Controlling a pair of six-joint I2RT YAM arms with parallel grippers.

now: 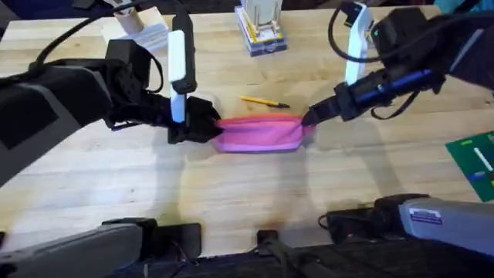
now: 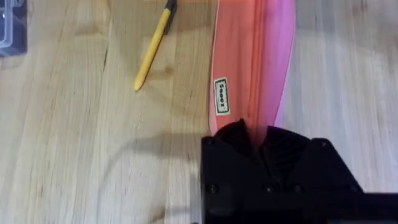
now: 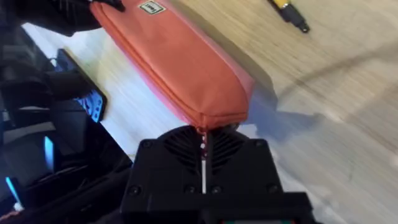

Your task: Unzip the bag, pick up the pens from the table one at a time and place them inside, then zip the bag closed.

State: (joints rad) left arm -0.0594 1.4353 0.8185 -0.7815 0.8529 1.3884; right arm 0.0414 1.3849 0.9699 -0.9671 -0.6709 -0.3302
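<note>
A: Start with the overhead view. Where is the bag?

B: The pink bag is held up over the middle of the table. The left gripper is clenched on its left end, the right gripper on its right end.

A: And the pen?

B: One yellow pen lies just above the bag in the frame, apart from it. A clear box stands at the top centre, a green board (partly cut off) sits at the right edge.

A: Left wrist view?

B: The black left gripper pinches the bag's end at lower centre, with a small white label just above it. The pen lies at the upper left, clear of the bag, nothing covering it.

A: Right wrist view?

B: The right gripper grips the bag's pointed end at lower centre, the fingers pressed together on a small pull there. The pen's dark tip shows at the upper right. The left gripper covers the bag's far end, upper left.
</note>
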